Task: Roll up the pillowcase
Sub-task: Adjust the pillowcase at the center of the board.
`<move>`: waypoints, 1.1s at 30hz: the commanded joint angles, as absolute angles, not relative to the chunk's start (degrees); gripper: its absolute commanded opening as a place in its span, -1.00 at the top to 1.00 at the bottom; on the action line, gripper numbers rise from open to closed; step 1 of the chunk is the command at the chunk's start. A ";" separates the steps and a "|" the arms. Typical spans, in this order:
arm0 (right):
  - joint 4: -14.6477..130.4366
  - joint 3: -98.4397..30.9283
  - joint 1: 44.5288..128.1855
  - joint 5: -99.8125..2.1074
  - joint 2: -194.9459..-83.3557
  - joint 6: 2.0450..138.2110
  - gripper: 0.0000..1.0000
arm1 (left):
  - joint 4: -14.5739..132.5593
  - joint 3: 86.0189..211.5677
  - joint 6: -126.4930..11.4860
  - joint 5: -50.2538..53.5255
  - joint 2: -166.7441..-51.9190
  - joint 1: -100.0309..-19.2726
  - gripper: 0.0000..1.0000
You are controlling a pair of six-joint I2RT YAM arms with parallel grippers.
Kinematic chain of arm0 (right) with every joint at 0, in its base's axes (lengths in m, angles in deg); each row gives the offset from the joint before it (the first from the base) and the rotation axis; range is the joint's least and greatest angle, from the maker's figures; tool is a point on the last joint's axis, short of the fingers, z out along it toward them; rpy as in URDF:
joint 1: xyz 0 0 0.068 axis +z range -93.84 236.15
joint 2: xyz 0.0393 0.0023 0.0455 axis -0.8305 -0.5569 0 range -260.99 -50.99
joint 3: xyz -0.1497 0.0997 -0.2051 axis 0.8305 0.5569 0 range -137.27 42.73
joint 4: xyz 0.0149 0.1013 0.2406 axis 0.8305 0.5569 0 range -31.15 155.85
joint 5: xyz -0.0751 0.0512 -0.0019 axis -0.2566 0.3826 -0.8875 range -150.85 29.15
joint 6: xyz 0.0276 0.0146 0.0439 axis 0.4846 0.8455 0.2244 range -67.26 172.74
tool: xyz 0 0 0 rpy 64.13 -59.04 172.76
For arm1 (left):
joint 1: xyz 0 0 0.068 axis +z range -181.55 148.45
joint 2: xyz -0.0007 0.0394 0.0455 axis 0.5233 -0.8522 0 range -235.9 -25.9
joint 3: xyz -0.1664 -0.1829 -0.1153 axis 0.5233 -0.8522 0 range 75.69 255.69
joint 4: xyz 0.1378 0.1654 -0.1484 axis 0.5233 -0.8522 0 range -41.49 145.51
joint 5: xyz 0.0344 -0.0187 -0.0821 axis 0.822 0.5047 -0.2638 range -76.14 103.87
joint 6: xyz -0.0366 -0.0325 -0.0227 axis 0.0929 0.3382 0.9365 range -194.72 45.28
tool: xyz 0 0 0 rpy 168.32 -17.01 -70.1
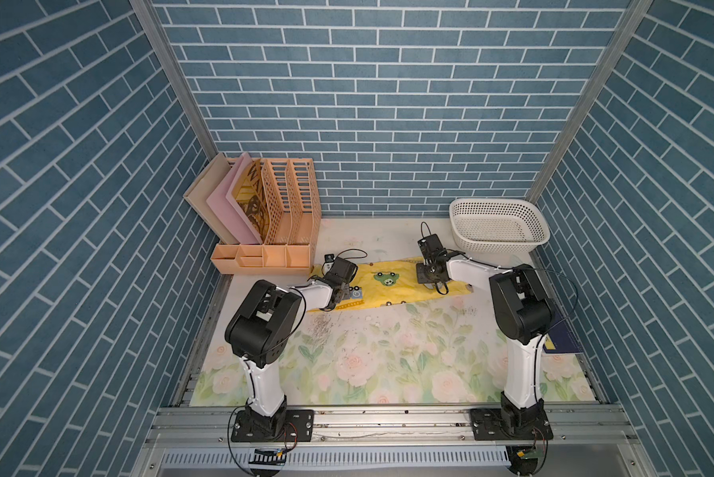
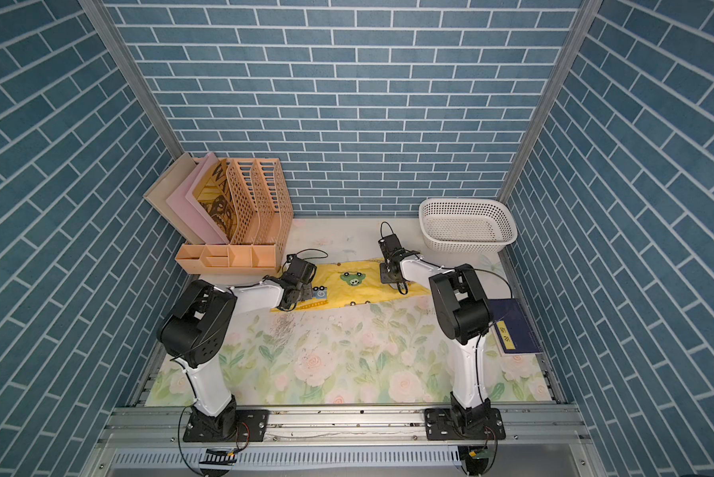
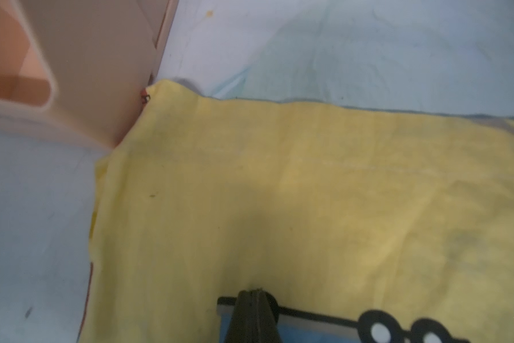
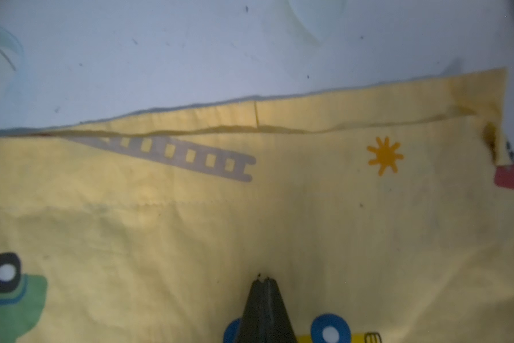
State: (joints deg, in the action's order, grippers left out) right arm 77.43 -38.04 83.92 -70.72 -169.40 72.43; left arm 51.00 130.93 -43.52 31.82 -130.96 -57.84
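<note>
Both ends of the pillowcase (image 1: 392, 285) are being worked: the left gripper (image 3: 257, 294) is sitting closed, tip down, at its nine o'clock end, the right gripper (image 4: 264, 280) likewise at three o'clock. It is lying as a strip toward twelve o'clock on the mat (image 1: 388, 363). Rolling it well is probably requiring both arms to move together, keeping the edge straight.

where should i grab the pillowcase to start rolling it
Probably the far long edge of the pillowcase, near both ends together, coming down from above: it lies flat as a wide strip, and that edge's folded lip offers something to pinch.
</note>
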 commanded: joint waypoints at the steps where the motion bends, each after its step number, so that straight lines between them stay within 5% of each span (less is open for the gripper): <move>1: 80.62 -40.70 84.11 -71.15 -173.20 72.81 1.00 | 49.39 126.22 -40.85 30.34 -130.28 -58.04 1.00; 8: 82.03 -51.10 84.24 -67.73 -182.15 69.13 1.00 | 48.56 119.33 -37.06 28.75 -127.94 -60.91 1.00; 15: 88.20 -70.48 85.55 -61.24 -193.28 65.98 1.00 | 47.90 116.48 -29.59 24.69 -126.91 -72.06 1.00; 22: 95.19 -92.05 85.65 -55.76 -201.48 63.03 1.00 | 39.32 124.23 -24.91 25.58 -125.83 -80.58 1.00; 28: 87.10 -80.09 85.60 -59.11 -187.26 59.29 0.90 | 40.54 120.35 -20.09 23.21 -107.66 -85.08 1.00; 33: 77.64 -62.09 86.89 -54.66 -172.39 60.17 0.81 | 40.85 124.12 -27.99 27.77 -103.78 -83.53 1.00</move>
State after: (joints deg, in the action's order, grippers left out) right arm 84.04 -68.33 85.61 -57.56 -181.37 61.32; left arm 42.41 122.12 -24.18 25.20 -103.77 -84.76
